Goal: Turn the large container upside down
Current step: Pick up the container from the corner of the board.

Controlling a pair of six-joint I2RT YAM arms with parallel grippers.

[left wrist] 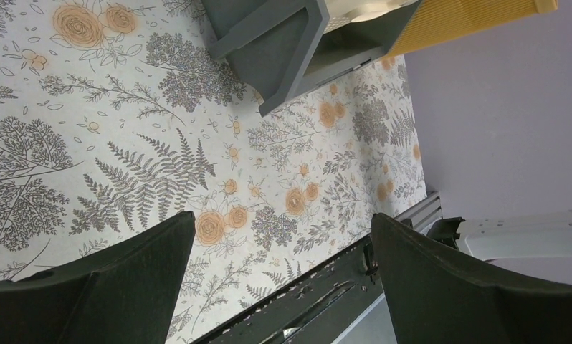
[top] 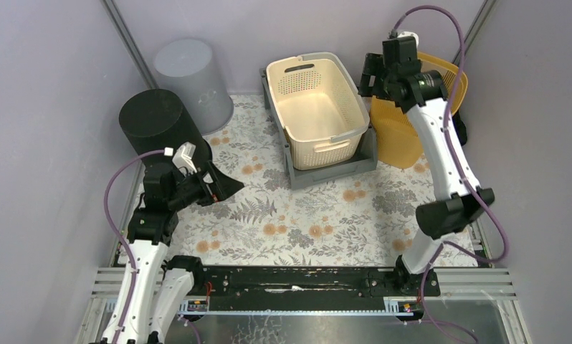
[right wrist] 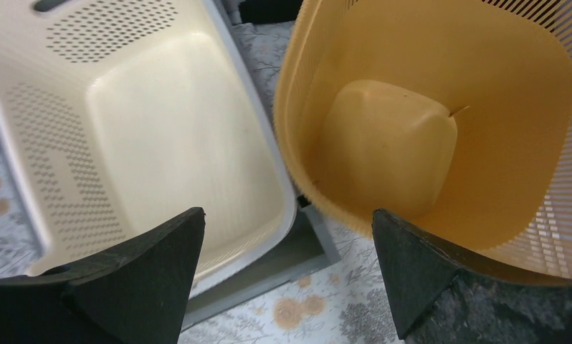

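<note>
The right gripper fills the bottom of its wrist view, its two dark fingers spread wide and holding nothing. It hangs over the spot where two basket rims almost meet. Under the right finger is the near left rim of the yellow basket, which stands upright with its mouth open at the far right of the table. Under the left finger is the right rim of the cream basket, also upright and sitting in a shallow grey tray just beside the yellow one. I cannot tell whether either finger touches a rim. The left gripper is also spread wide and empty, hovering well above the flowered tablecloth at the near left, well apart from both baskets and pointing toward the tray. Behind it at the far left stand a black bin and a grey bin, both with their closed ends up.
</note>
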